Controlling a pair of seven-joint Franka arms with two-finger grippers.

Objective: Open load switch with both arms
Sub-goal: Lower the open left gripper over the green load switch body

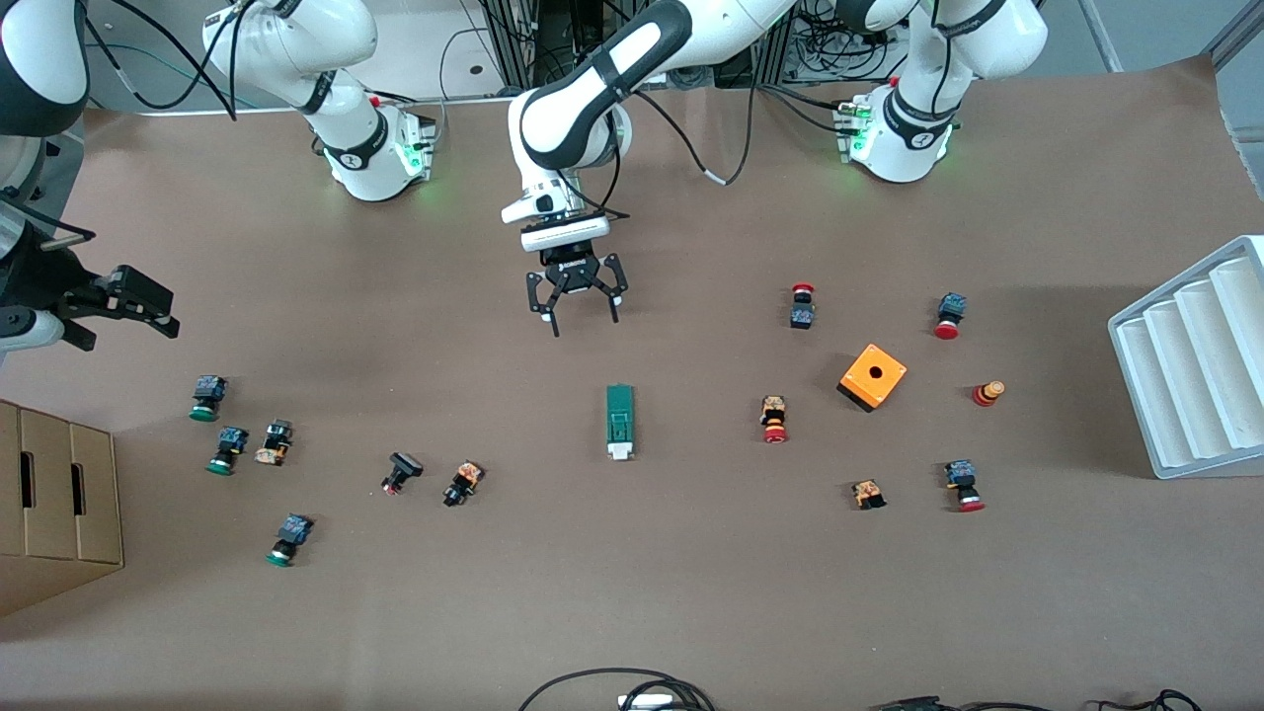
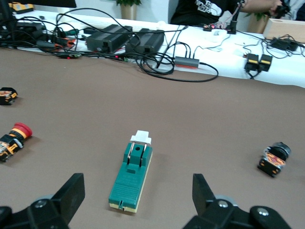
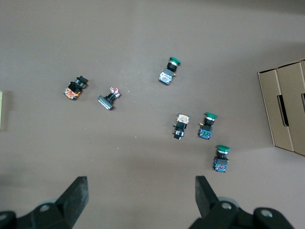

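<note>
The left end effector (image 1: 576, 299), fingers wide and empty, hangs over the counter (image 1: 691, 592) at the load switch's (image 1: 619, 422) twelve o'clock. The right end effector (image 1: 128, 306), also wide and empty, waits above the counter's right-arm end.

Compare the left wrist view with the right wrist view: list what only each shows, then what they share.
Only the left wrist view: the load switch whole, green with its white end, ahead of the open left tool; a red-capped button; cables at the table's edge.
Only the right wrist view: the open right tool over bare table, green-capped buttons and a cardboard box.
Both: the brown table and one orange-and-black button.
</note>
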